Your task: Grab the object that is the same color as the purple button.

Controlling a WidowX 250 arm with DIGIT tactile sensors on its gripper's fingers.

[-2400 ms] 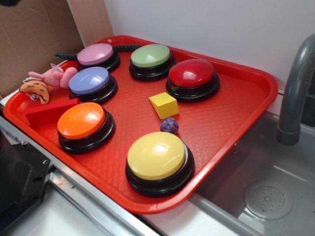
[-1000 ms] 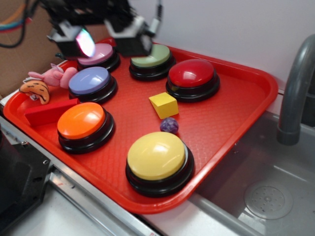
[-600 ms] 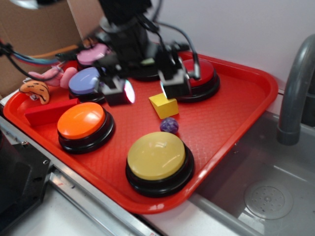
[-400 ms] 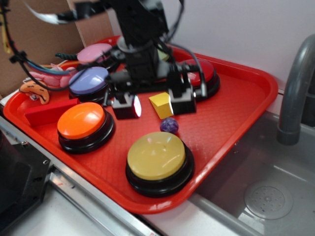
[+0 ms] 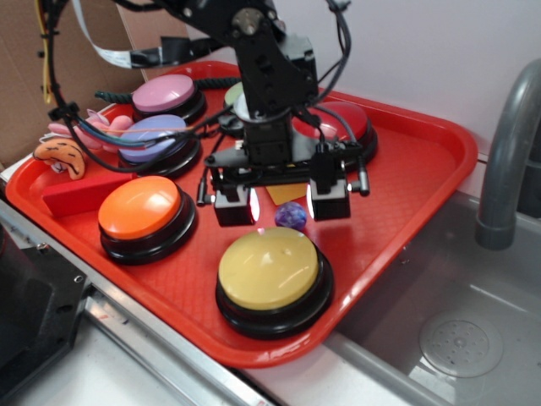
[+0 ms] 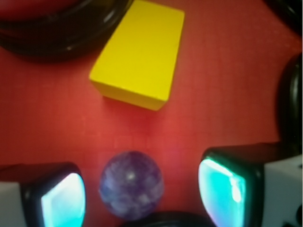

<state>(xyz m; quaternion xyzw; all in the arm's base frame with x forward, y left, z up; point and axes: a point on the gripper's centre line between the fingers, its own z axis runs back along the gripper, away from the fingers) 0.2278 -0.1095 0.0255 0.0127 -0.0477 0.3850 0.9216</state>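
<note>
On the red plastic tray, six domed push buttons stand: left of the gripper the lavender purple button, pink and orange; behind it green and red; before it yellow. One small mottled purple ball lies between the spread jaws, touching neither, one yellow block just beyond. Since 0.4 s ago the gripper has moved from the block to straddle the ball.

ball flanks: bare tray | behind: yellow block near | front: yellow button, seemingly touching
</note>
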